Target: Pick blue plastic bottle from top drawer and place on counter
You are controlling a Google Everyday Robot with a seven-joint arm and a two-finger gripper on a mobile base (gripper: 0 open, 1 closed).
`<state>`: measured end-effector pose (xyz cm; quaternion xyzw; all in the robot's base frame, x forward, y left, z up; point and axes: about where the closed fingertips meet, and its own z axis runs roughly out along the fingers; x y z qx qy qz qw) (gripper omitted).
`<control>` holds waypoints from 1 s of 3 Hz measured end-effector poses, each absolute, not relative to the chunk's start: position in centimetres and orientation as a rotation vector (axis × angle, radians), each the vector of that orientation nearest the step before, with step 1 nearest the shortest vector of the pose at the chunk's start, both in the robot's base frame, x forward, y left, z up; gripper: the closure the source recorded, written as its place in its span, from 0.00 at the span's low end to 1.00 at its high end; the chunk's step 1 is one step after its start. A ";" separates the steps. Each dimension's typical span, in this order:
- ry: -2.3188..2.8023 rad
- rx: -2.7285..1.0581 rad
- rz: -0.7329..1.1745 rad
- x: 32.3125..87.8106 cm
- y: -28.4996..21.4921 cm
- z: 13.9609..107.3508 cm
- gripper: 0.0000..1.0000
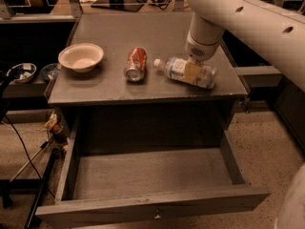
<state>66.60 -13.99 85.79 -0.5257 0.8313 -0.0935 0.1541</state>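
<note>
On counter (109,87): bottle (175,69), cap (157,62) twd can (136,64), claw (193,71) atop

No word, brand or number can be read anywhere. The pale-blue clear plastic bottle (175,69) lies on its side near the front right corner of the flat grey counter (143,32). It bears a white-and-blue printed label whose print cannot be made out. The two-finger gripper (193,69) is opening over the bottle's middle and hides part of that label. The red-orange soda can (136,64), lying near the middle of the front edge, shows white markings, likewise illegible.
</note>
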 end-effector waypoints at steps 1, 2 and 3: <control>2.383 -1.507 -0.268 66.6 -14.0 85.8 0.50; 2.383 -1.507 -0.268 66.6 -14.0 85.8 0.27; 2.383 -1.507 -0.268 66.6 -14.0 85.8 0.04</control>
